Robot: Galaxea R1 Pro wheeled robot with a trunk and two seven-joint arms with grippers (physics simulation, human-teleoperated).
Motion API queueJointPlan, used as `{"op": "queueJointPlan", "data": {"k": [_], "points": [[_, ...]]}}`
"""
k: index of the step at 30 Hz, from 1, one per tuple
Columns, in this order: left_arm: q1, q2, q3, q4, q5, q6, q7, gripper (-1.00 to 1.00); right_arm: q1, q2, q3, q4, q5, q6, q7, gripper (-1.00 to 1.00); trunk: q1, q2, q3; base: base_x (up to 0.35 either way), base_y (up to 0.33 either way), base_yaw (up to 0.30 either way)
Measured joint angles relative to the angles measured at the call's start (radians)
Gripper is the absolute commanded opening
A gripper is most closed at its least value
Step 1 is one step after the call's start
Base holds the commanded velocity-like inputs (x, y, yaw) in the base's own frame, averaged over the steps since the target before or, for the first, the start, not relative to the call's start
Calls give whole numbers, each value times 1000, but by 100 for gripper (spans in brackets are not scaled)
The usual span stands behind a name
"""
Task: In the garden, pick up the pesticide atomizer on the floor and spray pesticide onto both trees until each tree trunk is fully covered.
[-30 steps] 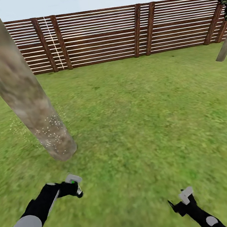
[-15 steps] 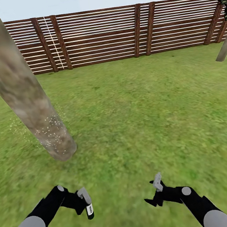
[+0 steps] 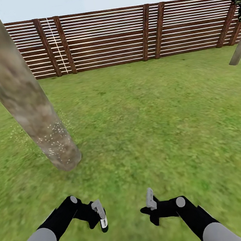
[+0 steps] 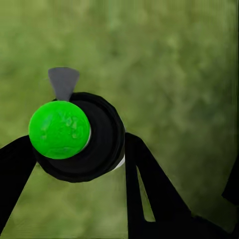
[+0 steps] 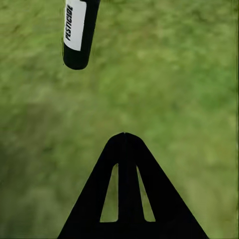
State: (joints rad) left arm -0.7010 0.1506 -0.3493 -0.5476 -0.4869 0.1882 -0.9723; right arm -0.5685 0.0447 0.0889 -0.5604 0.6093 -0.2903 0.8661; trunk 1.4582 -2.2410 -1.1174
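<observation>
Meanwhile we had swung both arms inward: our left pincer point(image 3: 100, 216) gripped the sprayer point(image 3: 104, 224) at lower centre, right pincer point(image 3: 150, 200) closed, empty, leaving the speckled trunk point(image 3: 39, 121) upper left.

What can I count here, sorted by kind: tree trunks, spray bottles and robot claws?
Tree trunks: 2, a near tree trunk and a far tree trunk
Spray bottles: 1, the pesticide atomizer
Claws: 2, left claw and right claw
Total: 5
</observation>
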Motion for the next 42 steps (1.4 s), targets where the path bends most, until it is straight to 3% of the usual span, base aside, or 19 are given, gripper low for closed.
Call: {"op": "queueJointPlan", "data": {"k": [3, 9, 21, 23, 26, 31, 33, 36, 42], "points": [[-2, -22, -45, -1, -37, -8, 1, -100, -1, 13, 0, -4, 1, 0, 1, -100, 0, 0, 0, 0, 0, 0], [-3, -66, -57, -2, -64, -11, 1, -100, -1, 27, 0, -7, 0, 0, 2, -100, 0, 0, 0, 0, 0, 0], [-2, -85, -58, -4, -71, -13, 5, -100, -14, 46, 0, -17, -3, 0, 5, -100, 0, 0, 0, 0, 0, 0], [-2, -99, -58, -5, -73, -13, 7, -100, -14, 47, 0, -49, -3, 2, 85, -100, 0, 0, 0, 0, 0, 0], [-2, -102, -58, -12, -73, -14, 7, -100, -14, 47, 0, -67, -2, 3, 114, -100, 0, 0, 0, 0, 0, 0], [-2, -102, -95, -17, -70, -101, 1, -100, -14, 46, -1, -70, 1, 2, 119, -100, 0, 0, 0, 0, 0, 0], [-2, -107, -98, -17, -68, -114, -9, -100, -14, 45, -2, -70, 1, 2, 119, -100, 0, 0, 0, 0, 0, 0], [0, -111, -99, -15, -68, -129, -71, -100, -14, 44, -3, -70, 1, 2, 119, -100, 0, 0, 0, 0, 0, 0], [0, -123, -98, -6, -67, -172, -79, -100, -14, 41, -7, -70, 2, 2, 119, -100, 0, 0, 0, 0, 0, 0]]}}
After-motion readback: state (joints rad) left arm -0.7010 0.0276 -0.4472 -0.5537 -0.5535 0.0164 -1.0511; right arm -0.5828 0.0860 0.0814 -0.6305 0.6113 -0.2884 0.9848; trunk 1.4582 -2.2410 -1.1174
